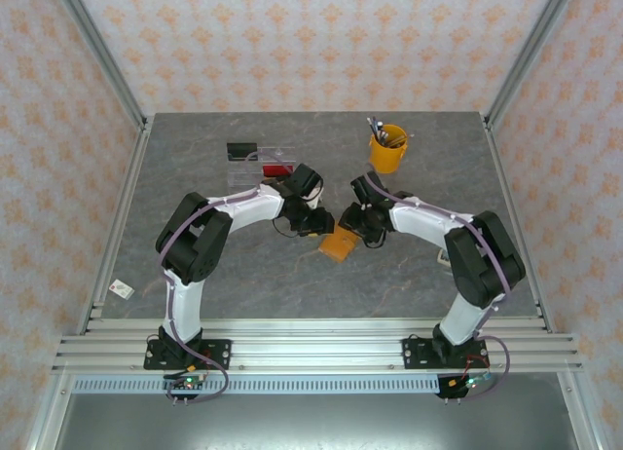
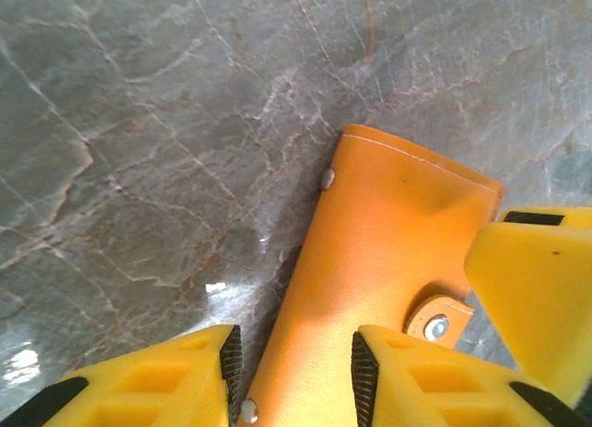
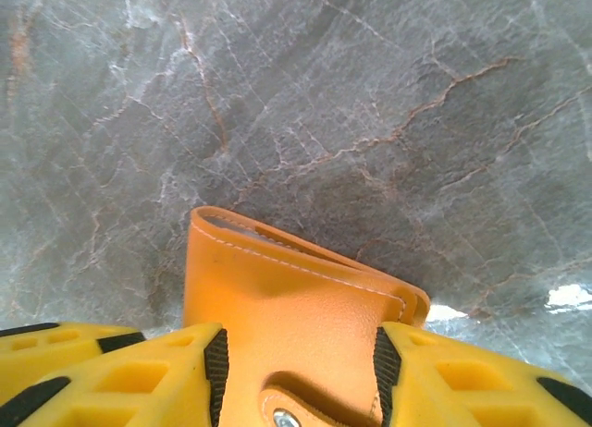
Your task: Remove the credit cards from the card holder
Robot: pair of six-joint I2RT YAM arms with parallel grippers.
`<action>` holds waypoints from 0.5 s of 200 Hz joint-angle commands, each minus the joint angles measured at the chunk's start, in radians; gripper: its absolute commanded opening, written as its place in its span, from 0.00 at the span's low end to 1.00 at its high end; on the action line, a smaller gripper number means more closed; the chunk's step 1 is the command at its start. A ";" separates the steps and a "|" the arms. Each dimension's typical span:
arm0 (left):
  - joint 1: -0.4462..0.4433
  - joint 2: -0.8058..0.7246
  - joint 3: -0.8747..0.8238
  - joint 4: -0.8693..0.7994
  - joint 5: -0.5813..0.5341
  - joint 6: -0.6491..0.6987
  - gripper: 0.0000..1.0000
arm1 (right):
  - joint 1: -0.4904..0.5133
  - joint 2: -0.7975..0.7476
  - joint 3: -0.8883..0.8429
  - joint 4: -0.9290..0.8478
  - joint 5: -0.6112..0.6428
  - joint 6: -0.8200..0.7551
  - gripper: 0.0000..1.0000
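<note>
high view looks down; close wrist views share the card holder (image 2: 370,279).

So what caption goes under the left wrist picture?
The orange card holder between the left hand's yellow fingers, grey marbled table behind.

One card holder (image 1: 339,243), and two hands: left hand (image 2: 296,362), right hand (image 3: 301,362). One yellow cup (image 1: 389,150), one clear tray (image 1: 247,173), one red card (image 1: 278,169), one black flat piece (image 1: 241,151), one white tag (image 1: 121,289).
</note>
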 commanded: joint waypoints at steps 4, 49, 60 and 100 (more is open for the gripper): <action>0.005 0.017 -0.002 0.007 0.059 0.010 0.40 | -0.005 -0.068 -0.044 -0.034 0.049 0.008 0.44; 0.005 0.045 0.022 -0.018 0.055 0.014 0.39 | -0.005 -0.040 -0.074 -0.018 0.030 0.022 0.28; 0.004 0.048 0.023 -0.020 0.058 0.013 0.39 | -0.005 -0.027 -0.073 -0.008 0.019 0.022 0.25; 0.005 0.058 0.017 -0.005 0.090 0.007 0.39 | -0.005 0.023 -0.065 0.017 -0.007 0.014 0.18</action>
